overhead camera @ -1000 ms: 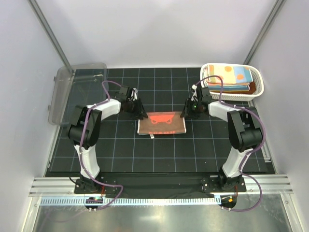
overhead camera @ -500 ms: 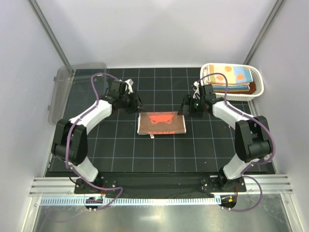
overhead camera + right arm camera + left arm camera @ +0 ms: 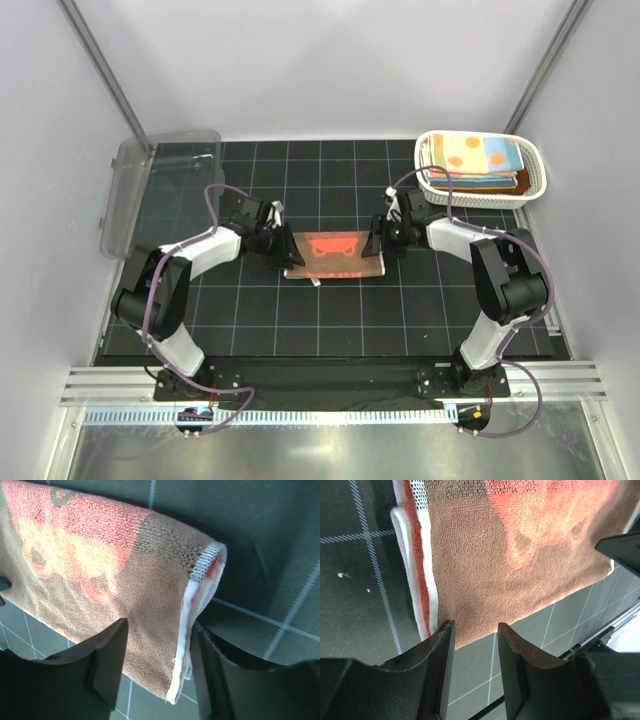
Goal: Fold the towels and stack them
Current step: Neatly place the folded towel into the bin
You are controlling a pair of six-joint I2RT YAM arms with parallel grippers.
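A folded towel (image 3: 335, 255), brown with a coral-red figure, lies flat on the black grid mat in the middle. My left gripper (image 3: 288, 258) is low at its left edge. In the left wrist view the towel (image 3: 520, 555) ends right at the tips of that gripper (image 3: 475, 630), which is open with the towel's edge between the fingertips. My right gripper (image 3: 374, 245) is at the towel's right edge. In the right wrist view this gripper (image 3: 159, 630) is open and straddles the white-lined edge of the towel (image 3: 100, 565). More towels (image 3: 480, 155), polka-dotted on top, lie stacked in the basket.
The white lattice basket (image 3: 535, 178) stands at the back right of the mat. A clear plastic bin (image 3: 165, 185) stands at the back left. The black mat (image 3: 330, 320) stretches in front of the towel.
Both grippers lifted off the towel's far corners, then came down nearer along its short edges. The towel has stayed in place.
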